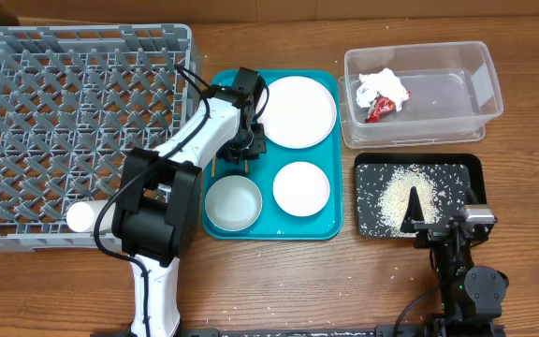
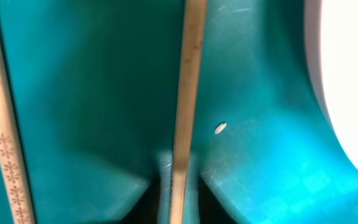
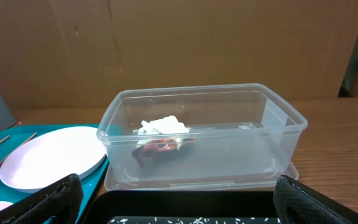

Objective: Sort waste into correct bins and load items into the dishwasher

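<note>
The right gripper (image 3: 176, 198) hangs over the near edge of the black tray (image 1: 464, 183), jaws wide apart; rice (image 1: 399, 192) lies in that tray. On the teal tray (image 1: 333, 225), the left gripper (image 1: 240, 148) straddles one chopstick (image 2: 185, 93); clamping cannot be confirmed. Farther back, tissue (image 1: 382, 84) and wrapper (image 1: 380, 110) lie in the clear tub (image 1: 480, 84). The grey rack (image 1: 26, 112) occupies the left of the desk (image 1: 279, 281).

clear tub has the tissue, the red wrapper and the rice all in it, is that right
Not quite. The clear tub holds the tissue and the red wrapper, but the rice is not in it: it lies in the black tray beside the tub. The overhead view shows this.
</note>
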{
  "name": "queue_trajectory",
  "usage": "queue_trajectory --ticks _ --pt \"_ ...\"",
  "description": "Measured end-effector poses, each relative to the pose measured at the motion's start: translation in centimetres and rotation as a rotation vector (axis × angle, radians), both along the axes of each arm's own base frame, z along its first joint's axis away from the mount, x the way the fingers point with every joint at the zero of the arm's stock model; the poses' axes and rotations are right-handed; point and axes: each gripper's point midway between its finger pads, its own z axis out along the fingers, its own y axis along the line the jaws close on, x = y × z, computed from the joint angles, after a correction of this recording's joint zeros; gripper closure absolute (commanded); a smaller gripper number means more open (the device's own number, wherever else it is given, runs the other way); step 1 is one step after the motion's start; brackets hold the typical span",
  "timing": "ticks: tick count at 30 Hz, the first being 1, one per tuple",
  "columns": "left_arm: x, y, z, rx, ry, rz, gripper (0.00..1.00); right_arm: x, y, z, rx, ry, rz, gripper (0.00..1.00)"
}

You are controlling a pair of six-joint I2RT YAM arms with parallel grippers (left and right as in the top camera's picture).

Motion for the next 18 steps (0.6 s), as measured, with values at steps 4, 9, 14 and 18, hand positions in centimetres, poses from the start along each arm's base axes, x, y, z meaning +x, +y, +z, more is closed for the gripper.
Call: queue_trajectory --ticks 4,9,14,18 --pt "-0.7 0.5 0.2 0.014 0.035 -0.015 0.96 0.0 0.0 0.0 0.0 0.0 0.0 0.0" --pt "-0.7 1.7 3.0 0.022 0.069 -0.004 0.96 0.0 0.0 0.0 0.0 0.0 0.0 0.0" --pt "2.2 3.3 11.9 -0.023 -0.118 0.007 0.96 0.0 0.0 0.0 0.0 0.0 0.0 0.0" --pt "1.0 7.1 18.9 0.057 -0.241 0.031 0.96 0.0 0.0 0.0 0.0 0.0 0.001 0.0"
